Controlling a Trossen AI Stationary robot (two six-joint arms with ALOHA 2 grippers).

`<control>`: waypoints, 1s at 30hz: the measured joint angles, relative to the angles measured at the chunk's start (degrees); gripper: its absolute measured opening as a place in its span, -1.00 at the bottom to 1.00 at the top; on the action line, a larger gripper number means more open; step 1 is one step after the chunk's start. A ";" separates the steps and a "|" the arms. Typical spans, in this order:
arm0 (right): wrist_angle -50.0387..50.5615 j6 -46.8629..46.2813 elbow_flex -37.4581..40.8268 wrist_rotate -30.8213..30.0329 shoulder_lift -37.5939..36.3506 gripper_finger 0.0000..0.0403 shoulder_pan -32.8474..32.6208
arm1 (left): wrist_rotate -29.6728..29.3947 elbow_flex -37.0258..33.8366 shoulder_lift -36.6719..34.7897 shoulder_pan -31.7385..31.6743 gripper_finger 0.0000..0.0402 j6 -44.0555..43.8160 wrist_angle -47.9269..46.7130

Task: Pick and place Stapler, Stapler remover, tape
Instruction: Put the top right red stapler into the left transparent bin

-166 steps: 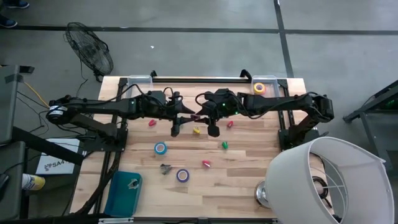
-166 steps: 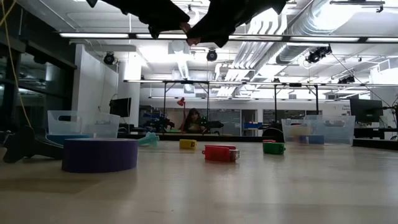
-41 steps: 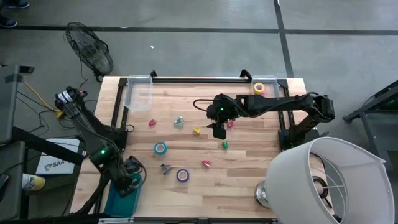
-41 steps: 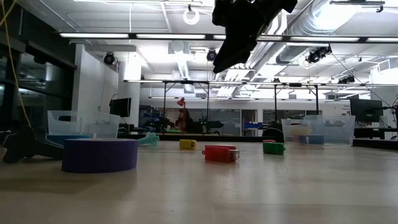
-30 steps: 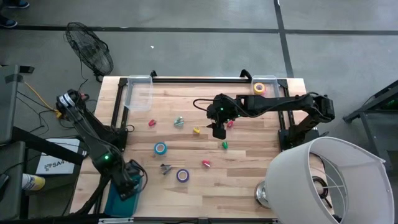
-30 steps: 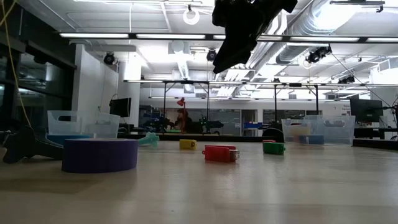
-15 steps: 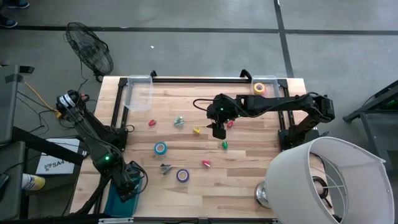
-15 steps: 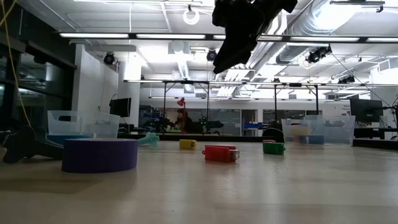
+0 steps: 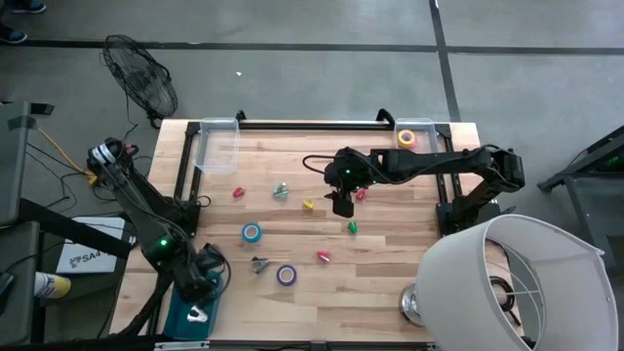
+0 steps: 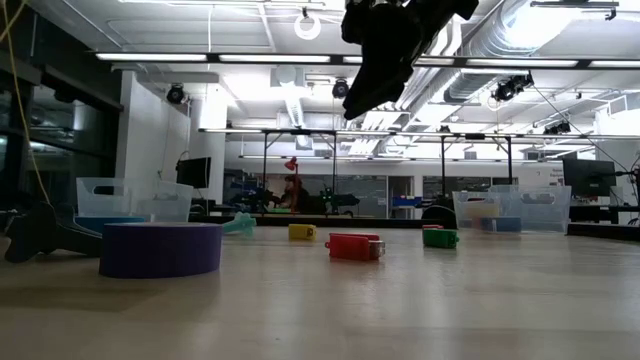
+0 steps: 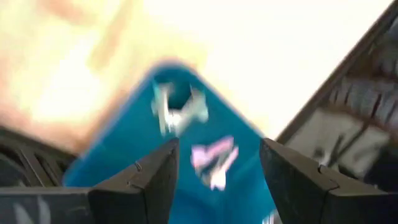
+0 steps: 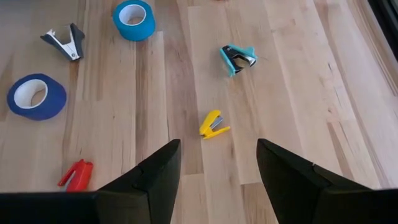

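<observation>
Left pincer (image 9: 202,289) over blue bin (image 9: 185,314) at bench (image 9: 390,283) front-left corner, jaws parted, empty; stapler removers (image 11: 180,109) lie in bin directly below. Right pincer (image 9: 341,208) hovers mid-bench, jaws apart, empty, yellow stapler (image 12: 214,124) just beyond

I count three ring-shaped tape rolls: a light blue tape roll (image 9: 252,232), a purple tape roll (image 9: 286,275) and a yellow tape roll (image 9: 406,137).

There are five small solid staplers: a pink-red stapler (image 9: 237,194), a yellow stapler (image 9: 308,205), a red stapler (image 9: 361,194), a green stapler (image 9: 352,227) and a pink stapler (image 9: 323,256).

On the boards I see two claw-type removers: a teal stapler remover (image 9: 281,191) and a dark grey stapler remover (image 9: 259,263).

There are three bins: one blue plastic bin (image 9: 180,317), which on my left wrist camera holds two blurred small shapes I can't identify, then a left clear plastic bin (image 9: 219,146) and a right clear plastic bin (image 9: 421,127).
</observation>
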State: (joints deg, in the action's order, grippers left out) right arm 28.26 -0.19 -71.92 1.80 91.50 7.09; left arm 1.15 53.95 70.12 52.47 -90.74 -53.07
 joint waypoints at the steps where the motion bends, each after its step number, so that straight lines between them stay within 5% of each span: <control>1: -0.03 0.01 0.00 -0.02 0.00 -0.01 0.01 | -2.45 0.00 -0.61 0.00 0.09 0.03 -0.66; 5: -0.18 0.44 0.00 -0.04 0.00 0.00 0.01 | -10.59 0.00 -2.34 -0.63 0.09 0.46 -3.64; 10: 0.08 -1.75 0.09 -0.10 0.00 -0.01 0.00 | -12.40 -0.02 -2.90 -5.56 0.09 7.37 -4.50; 21: 13.39 -27.00 1.92 -14.71 0.04 0.00 0.15 | -15.37 -0.02 -2.88 -19.66 0.09 31.52 -2.66; 30: 12.75 -38.66 12.48 -12.36 0.09 0.00 3.85 | -23.27 -0.02 -2.88 -24.17 0.09 41.76 1.17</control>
State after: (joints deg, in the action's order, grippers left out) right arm 41.01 -38.84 -59.44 -10.56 91.60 10.93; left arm -22.13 53.93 67.24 28.29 -48.97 -51.90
